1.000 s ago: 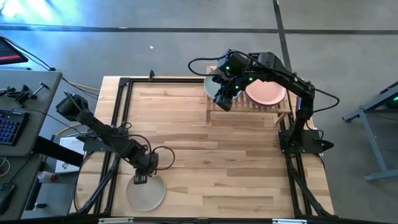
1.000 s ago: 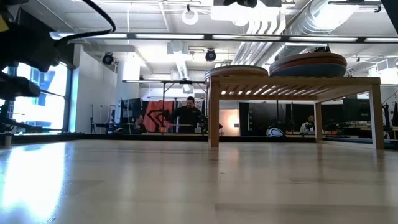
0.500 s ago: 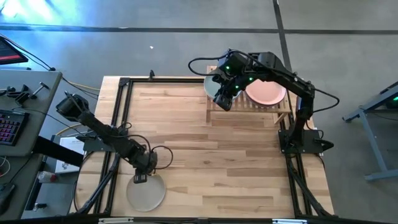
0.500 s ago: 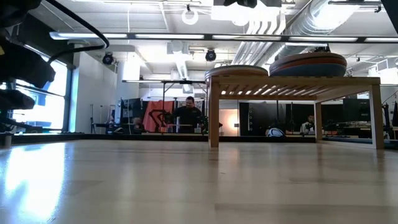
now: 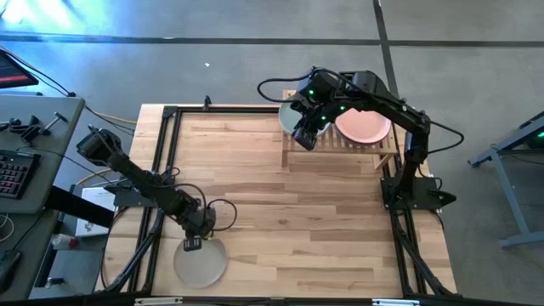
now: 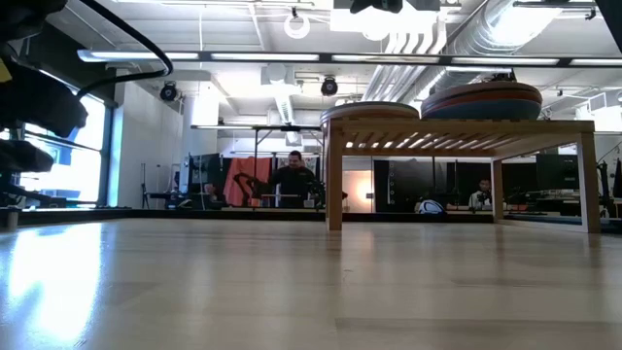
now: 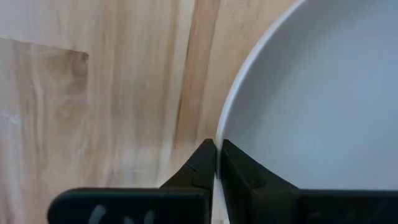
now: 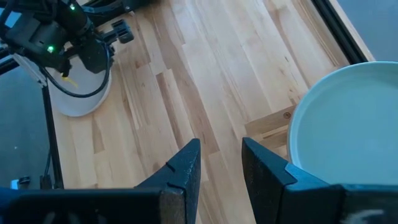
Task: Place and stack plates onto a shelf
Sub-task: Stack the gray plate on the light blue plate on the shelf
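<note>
A pale plate (image 5: 202, 265) lies flat on the table near its front left corner, and my left gripper (image 5: 191, 245) is shut on its far rim. The shelf (image 5: 340, 146) stands at the far right. It carries a stack topped by a sage green plate (image 8: 348, 118) on its left. A second stack on its right is topped by a pink plate (image 5: 365, 126). My right gripper (image 8: 221, 158) hovers open above the shelf's left end, beside the green plate, with nothing between its fingers. My left gripper pinches the pale plate's rim (image 7: 219, 134) on the plate's far side. One finger stands inside the rim and one outside it. The fingers come from above, pointing down. The plate lies flat on the table.
The low view shows both stacks (image 6: 369, 110) (image 6: 481, 99) on the shelf's slatted top (image 6: 457, 126), with open space under it. Bare plank table (image 5: 280, 212) lies between the two arms. A black frame (image 5: 161, 153) edges the table. People sit in the room beyond.
In the low view my left arm has sunk a little toward the table. The pale plate has stayed where it was.
</note>
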Robot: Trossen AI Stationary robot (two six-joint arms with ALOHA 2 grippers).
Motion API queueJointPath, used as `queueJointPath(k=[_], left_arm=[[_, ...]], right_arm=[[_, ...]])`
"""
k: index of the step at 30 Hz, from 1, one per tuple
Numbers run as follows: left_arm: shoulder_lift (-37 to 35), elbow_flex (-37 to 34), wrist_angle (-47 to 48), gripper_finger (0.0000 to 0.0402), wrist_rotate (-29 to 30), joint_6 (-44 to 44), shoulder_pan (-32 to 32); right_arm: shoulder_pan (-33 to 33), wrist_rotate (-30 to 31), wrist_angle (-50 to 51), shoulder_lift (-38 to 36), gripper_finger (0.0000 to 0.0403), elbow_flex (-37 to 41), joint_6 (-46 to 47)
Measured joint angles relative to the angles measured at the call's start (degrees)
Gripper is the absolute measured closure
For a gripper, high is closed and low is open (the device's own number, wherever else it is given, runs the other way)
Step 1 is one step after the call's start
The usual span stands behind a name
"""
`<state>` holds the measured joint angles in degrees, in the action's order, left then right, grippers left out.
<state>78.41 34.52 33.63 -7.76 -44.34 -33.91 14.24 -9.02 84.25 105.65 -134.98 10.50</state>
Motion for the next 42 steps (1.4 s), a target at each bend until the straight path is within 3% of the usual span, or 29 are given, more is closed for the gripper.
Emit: queueJointPath(k=[11,21,29,42], left_arm=[[0.0,2.2,0.6,0.0400,-2.6,-0.5,8.5],[0.0,12.4,14.3,0.0400,-1.9,5.0,22.0],[0.0,22.0,22.1,0.0400,4.5,6.7,34.1],[0.0,37.8,23.5,0.0401,14.9,11.7,50.0]], right_arm=[[0.5,0.0,0.0,0.0,0.0308,0.0,0.4],[4.8,-0.1,0.0,0.0,0.0308,0.0,2.4],[7.8,1.0,0.0,0.0,0.0308,0.0,0.9],[9.6,13.4,-1.7,0.0,0.0308,0.0,-0.7]])
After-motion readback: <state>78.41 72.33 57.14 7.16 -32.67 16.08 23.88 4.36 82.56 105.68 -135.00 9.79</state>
